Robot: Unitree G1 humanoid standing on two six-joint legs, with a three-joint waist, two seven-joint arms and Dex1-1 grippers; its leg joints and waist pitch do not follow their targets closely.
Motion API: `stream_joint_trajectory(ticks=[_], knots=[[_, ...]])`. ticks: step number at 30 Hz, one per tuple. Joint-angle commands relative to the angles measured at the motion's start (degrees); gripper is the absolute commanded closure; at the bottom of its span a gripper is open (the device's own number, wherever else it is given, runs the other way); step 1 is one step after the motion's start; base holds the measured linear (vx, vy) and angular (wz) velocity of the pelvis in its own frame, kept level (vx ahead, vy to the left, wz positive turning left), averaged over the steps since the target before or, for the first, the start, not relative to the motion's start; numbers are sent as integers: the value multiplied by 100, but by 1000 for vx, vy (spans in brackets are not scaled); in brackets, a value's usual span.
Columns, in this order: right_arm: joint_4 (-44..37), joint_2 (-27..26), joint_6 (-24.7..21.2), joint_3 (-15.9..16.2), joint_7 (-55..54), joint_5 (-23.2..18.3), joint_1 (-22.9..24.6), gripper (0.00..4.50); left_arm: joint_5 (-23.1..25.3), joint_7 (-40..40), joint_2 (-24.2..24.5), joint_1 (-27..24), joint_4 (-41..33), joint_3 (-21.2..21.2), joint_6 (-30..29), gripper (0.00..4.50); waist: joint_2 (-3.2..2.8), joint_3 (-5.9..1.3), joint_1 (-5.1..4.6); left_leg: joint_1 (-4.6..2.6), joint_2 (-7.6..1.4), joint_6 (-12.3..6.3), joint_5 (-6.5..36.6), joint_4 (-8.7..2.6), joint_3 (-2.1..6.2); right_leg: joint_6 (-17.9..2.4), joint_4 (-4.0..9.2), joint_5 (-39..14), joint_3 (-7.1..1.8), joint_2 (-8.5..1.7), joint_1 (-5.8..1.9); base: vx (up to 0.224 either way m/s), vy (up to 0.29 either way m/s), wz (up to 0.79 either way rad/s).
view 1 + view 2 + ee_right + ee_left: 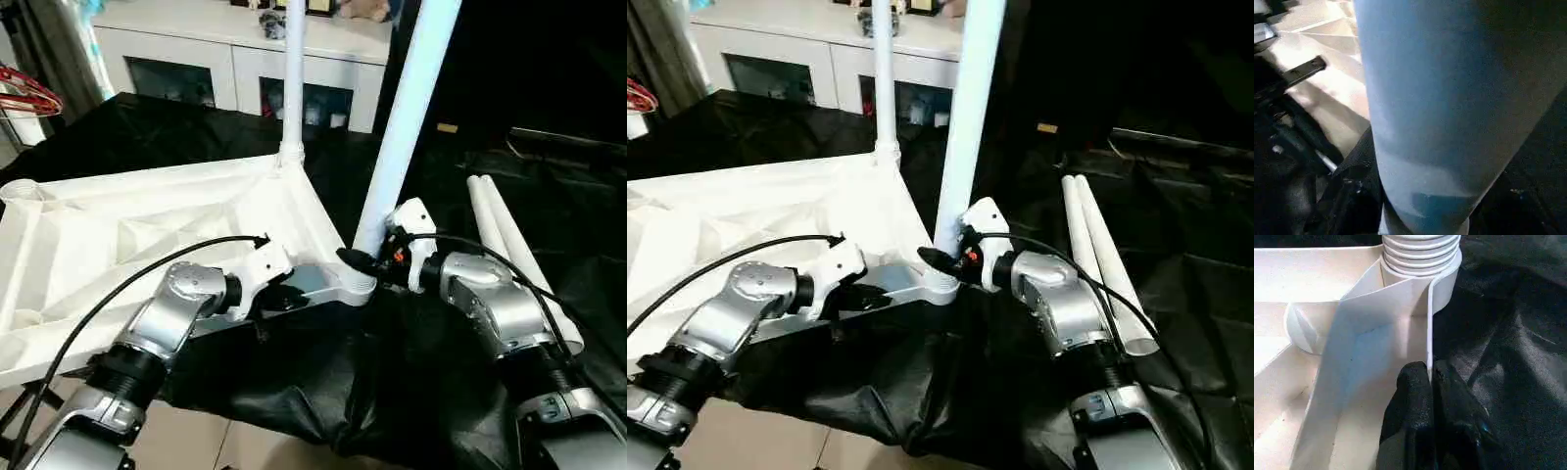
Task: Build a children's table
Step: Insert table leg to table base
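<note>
Black cloth covers the worktop (294, 382); left gripper (1429, 382) pinches tabletop (118, 235) rim, right gripper (377, 262) clasps near leg (407, 127), which may cross-thread if tilted.

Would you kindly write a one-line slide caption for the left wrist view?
Left gripper pinches the tabletop rim beside the ribbed corner socket, over black cloth.

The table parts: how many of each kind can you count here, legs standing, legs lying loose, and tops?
Legs standing in the tabletop's corners: 2, the far leg and the near leg
Loose legs lying on the black cloth: 2
Tabletop, upside down: 1
Total: 5 parts
</note>
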State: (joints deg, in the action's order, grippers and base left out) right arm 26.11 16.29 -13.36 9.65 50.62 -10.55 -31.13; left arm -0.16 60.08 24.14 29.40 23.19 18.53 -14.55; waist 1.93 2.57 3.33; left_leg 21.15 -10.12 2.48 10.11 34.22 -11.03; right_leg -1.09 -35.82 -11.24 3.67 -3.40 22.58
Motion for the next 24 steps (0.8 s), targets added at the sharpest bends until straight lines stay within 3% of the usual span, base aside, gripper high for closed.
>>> stream_joint_trajectory(ticks=[1,5,13,17,22,23,24], knots=[[333,-30,-168,482,396,140,254,262,-137,214,-13,2,-309,49,117,450,7,-292,22,-89,-346,-17,1529,-420,186,-957,548,-1873,-330,-543,-202,0,0,0],[66,170,17,599,1244,-87,434,262,-189,711,309,-70,-725,180,255,450,-20,-290,30,-103,-369,-56,1542,-437,185,-1051,527,-1621,-329,-530,-199,0,0,0],[-134,352,3,739,1861,-202,664,262,-328,966,464,-57,-1046,125,54,450,-60,-279,53,-133,-370,58,1759,-453,194,-1108,536,-1787,-331,-531,-185,0,0,0],[24,238,109,626,1712,-129,635,262,-211,647,352,7,-888,16,39,450,-51,-267,48,-159,-369,115,1940,-454,203,-1098,568,-2007,-328,-543,-168,0,0,0],[308,36,225,384,1321,-151,514,262,-157,299,180,71,-770,-107,-16,450,-45,-237,22,-173,-365,196,2253,-475,242,-935,636,-2603,-303,-560,-155,0,0,0],[716,-154,382,199,740,-51,296,262,-100,-142,-25,159,-694,-231,-233,450,-13,-243,7,-174,-376,227,2255,-478,242,-939,630,-2632,-301,-572,-151,0,0,0],[1244,-355,552,17,-4,104,5,262,-34,-579,-226,253,-635,-342,-459,450,-40,-229,-27,-191,-363,288,2359,-468,251,-966,631,-2770,-288,-575,-112,0,0,0]])
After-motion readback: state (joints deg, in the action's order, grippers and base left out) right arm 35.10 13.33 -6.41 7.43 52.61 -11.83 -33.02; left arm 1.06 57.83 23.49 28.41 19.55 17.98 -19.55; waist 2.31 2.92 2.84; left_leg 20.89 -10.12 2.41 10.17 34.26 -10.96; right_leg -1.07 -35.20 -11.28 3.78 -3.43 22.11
